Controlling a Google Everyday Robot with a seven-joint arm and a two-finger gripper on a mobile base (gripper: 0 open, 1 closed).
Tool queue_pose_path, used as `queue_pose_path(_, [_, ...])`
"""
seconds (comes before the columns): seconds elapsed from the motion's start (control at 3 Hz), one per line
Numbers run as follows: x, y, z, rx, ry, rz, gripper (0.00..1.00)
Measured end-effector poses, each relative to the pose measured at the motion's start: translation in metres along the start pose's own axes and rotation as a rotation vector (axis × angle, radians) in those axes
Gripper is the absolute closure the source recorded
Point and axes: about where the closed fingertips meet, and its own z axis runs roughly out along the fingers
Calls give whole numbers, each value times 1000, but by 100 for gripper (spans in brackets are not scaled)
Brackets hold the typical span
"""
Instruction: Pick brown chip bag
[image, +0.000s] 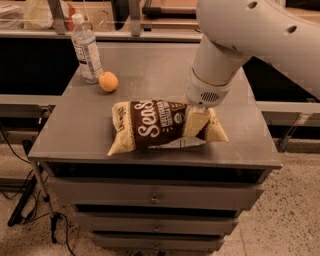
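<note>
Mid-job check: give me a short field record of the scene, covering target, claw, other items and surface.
target: brown chip bag, lying lengthwise left to right near the front edge
claw: claw, down on the bag's right part, under the arm's wrist
other items: water bottle upright at back left; orange fruit beside it, apart from the bag
surface: grey cabinet top, drawers below
</note>
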Motion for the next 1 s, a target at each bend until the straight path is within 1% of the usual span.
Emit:
queue_pose_path(0.33, [-1,-1,-3,0,0,0,100])
queue_pose_path(0.67, [-1,-1,-5,0,0,0,100])
queue_pose_path(1.0, [-1,-21,-41,77,-1,-6,100])
